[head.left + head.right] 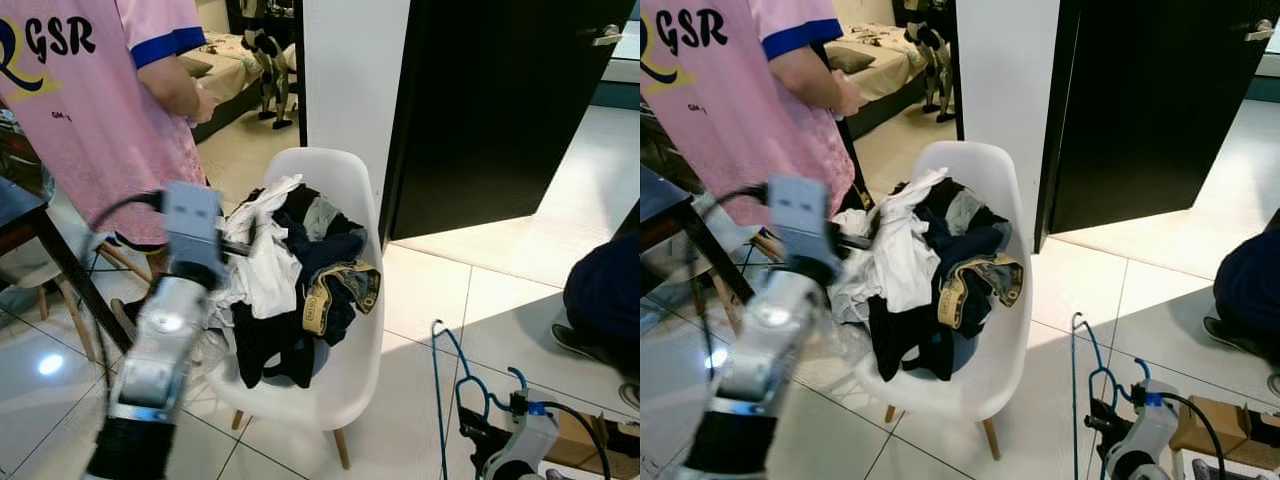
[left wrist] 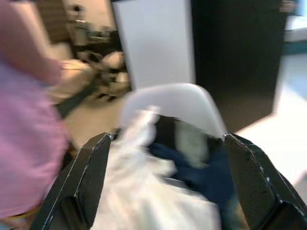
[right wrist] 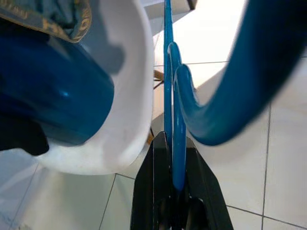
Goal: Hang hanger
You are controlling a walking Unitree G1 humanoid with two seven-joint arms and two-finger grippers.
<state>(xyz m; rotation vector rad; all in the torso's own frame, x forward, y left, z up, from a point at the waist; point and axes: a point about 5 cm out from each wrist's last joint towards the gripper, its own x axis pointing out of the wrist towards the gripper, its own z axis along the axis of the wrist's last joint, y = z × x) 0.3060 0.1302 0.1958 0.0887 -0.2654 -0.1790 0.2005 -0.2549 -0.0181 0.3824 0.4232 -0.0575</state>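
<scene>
Right gripper [image 3: 173, 191] clamped on blue hanger [image 1: 452, 350], low at the robot's right; left gripper [image 2: 163, 191] spread wide, empty, at the clothes pile [image 1: 290, 270].

Risks, as judged: the thin, smooth hanger was pinched at one narrow point between the black fingers, so it could pivot or slip when swung; its curved hooks could snag loose fabric if carried past the chair [image 1: 350, 180]; a person [image 1: 100, 110] stood just beside the left arm, within reach of a sweep. No rail was visible. The pile was soft, crumpled cloth, white, black and navy, with a stiffer printed band. The chair was a smooth white moulded shell on wooden legs. The floor [image 1: 440, 290] was glossy tile.
</scene>
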